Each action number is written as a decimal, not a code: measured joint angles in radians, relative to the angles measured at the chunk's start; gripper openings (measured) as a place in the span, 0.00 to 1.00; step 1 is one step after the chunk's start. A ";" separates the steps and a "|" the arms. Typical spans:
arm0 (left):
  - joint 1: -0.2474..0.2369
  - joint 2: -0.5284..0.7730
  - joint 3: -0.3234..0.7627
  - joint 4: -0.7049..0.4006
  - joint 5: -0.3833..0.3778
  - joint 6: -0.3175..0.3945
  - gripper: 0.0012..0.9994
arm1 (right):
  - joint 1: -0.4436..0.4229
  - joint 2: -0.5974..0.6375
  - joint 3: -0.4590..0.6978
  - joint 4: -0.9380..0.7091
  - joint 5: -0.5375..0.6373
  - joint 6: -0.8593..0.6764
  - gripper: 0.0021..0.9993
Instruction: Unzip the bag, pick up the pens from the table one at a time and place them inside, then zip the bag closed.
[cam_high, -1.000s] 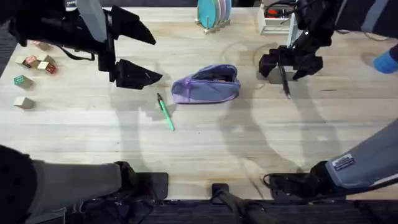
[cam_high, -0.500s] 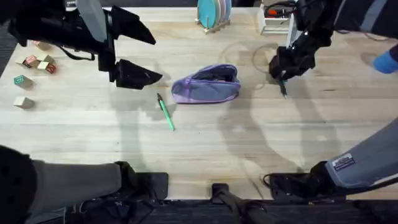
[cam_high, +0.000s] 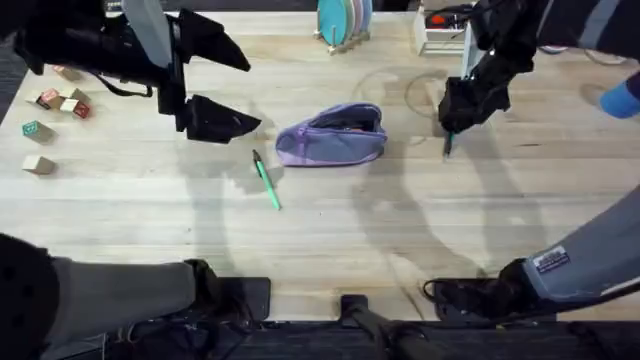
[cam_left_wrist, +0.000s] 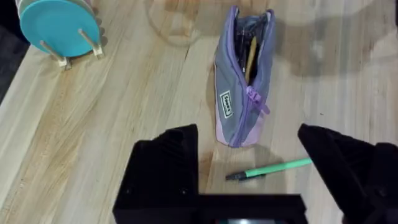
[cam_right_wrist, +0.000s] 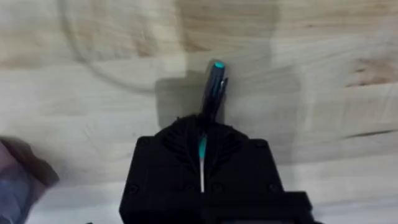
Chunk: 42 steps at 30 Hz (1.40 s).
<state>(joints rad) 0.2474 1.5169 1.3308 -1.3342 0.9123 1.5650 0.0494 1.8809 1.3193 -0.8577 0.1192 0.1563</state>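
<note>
Right fingers (cam_right_wrist: 202, 134) pinch a slim dark pen (cam_right_wrist: 214, 84) above grainy plank table (cam_high: 400, 230).

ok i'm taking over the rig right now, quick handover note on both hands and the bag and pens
Right hand: shut on the dark pen, to the right of the bag.
Left hand: open, holding nothing, to the left of the bag.
Bag: lies mid-table, already unzipped; the left wrist view shows something slim and yellowish inside.
Green pen: on the table in front of the bag's left end, untouched.
Done: unzipping, grasp of the dark pen.
Left: drop the dark pen in the bag, fetch and insert the green pen, zip the bag shut.
</note>
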 joint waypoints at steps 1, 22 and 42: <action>0.000 0.000 0.000 0.000 0.000 0.000 1.00 | 0.001 0.002 0.006 -0.021 0.000 -0.009 0.03; 0.000 0.000 0.000 0.000 0.000 0.000 1.00 | 0.360 -0.242 0.111 -0.093 0.001 -0.658 0.03; 0.000 0.000 0.000 0.000 0.000 0.000 1.00 | 0.502 -0.240 0.111 -0.155 0.013 -1.340 0.03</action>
<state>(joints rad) 0.2474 1.5169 1.3308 -1.3343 0.9123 1.5650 0.5513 1.6405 1.4300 -1.0126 0.1318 -1.1839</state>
